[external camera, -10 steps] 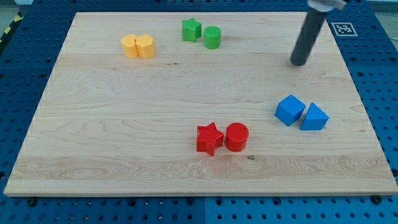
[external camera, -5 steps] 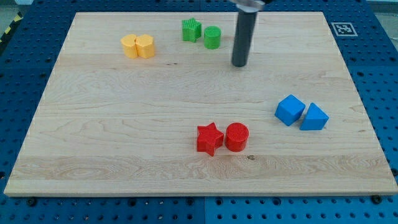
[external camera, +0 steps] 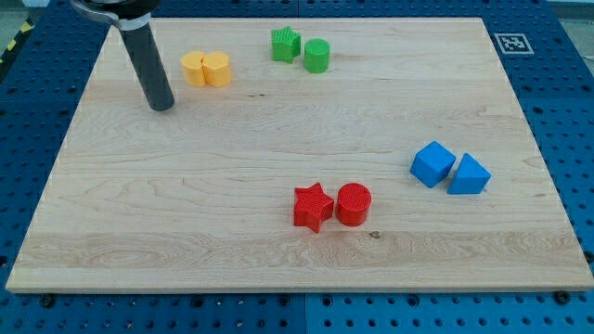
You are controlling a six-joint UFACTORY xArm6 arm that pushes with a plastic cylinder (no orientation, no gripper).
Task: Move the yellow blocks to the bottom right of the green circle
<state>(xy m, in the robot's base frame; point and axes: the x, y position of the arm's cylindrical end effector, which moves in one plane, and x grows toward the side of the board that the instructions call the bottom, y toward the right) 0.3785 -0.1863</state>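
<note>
My tip (external camera: 161,105) at upper left of the frame, just left-below 2 touching yellow blocks (external camera: 206,69), holding nothing, green circle (external camera: 317,56) well right.

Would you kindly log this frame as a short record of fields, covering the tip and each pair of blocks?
tip: my tip on the board, lower left of the yellow pair, not touching
yellow blocks: two, side by side, touching
green: star left of the green circle
red: star, cylinder
blue: cube, wedge-like block
</note>
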